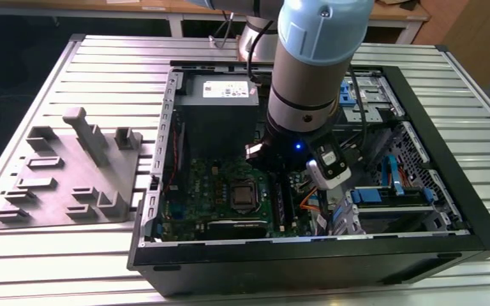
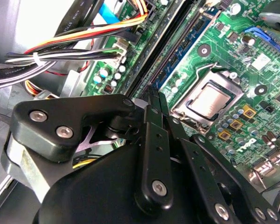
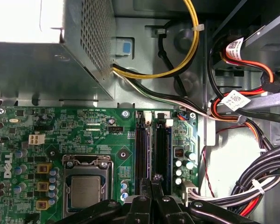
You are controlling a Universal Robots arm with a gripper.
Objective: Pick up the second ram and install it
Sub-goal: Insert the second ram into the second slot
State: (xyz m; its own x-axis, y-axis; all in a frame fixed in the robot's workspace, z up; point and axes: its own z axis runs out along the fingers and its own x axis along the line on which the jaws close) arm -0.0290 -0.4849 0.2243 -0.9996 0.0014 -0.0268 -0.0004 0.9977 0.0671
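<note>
I see my gripper down inside the computer case, fingers pressed together above the memory slots.

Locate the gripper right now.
In the first wrist view the gripper is inside the open computer case, just over the two black memory slots, with the CPU socket right beside them.

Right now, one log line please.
arm: inside case | fingers: shut, over RAM slots | board: CPU seated
</note>
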